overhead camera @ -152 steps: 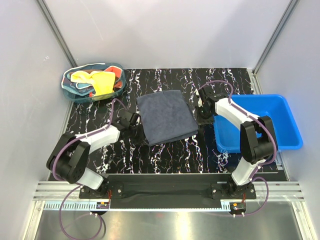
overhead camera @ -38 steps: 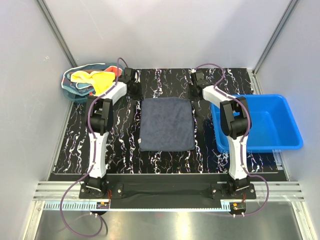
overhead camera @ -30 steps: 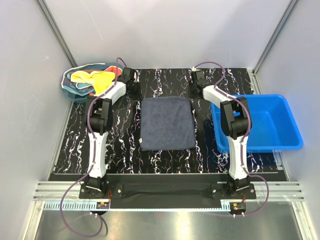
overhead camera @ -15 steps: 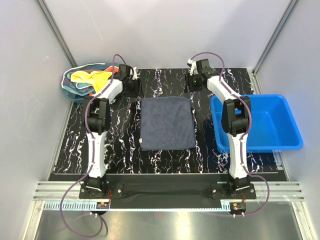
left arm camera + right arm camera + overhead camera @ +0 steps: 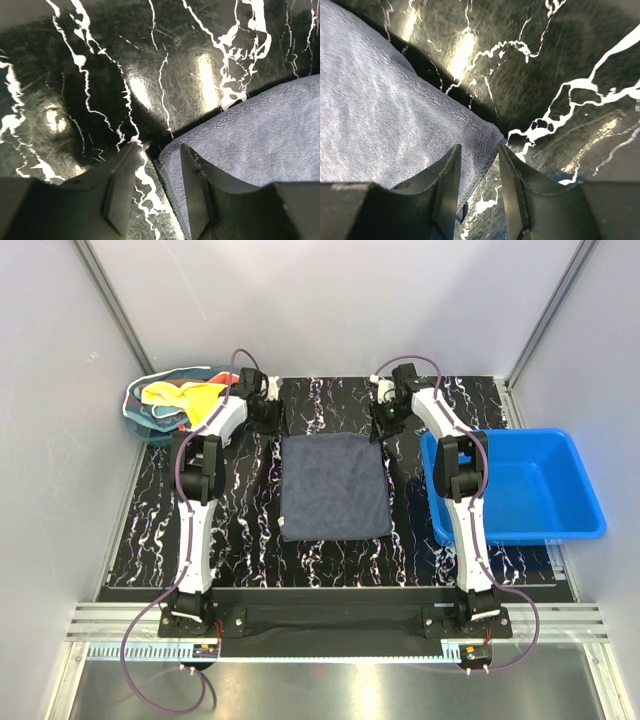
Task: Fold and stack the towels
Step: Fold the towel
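The black, white-veined table [image 5: 230, 530] filled the floor of the cell. At its right edge sat the blue bin [image 5: 590, 512]. A dark grey-blue towel [image 5: 333, 485] lay flat and squared in the middle of the table, between the two outstretched arms and apart from the bin. In the far left corner stood the teal basket [image 5: 136, 418], with a crumpled yellow towel [image 5: 172, 394] heaped in it beside a bit of orange-red cloth [image 5: 184, 426].

The left gripper [image 5: 160, 150] hung over the towel's far left corner, its jaws apart, the corner's tip lying below the gap between them. The right gripper [image 5: 479, 148] stood the same way over the far right corner, jaws parted and closed on nothing. Whether either pair of fingertips touched the cloth could not be told from the wrist views.
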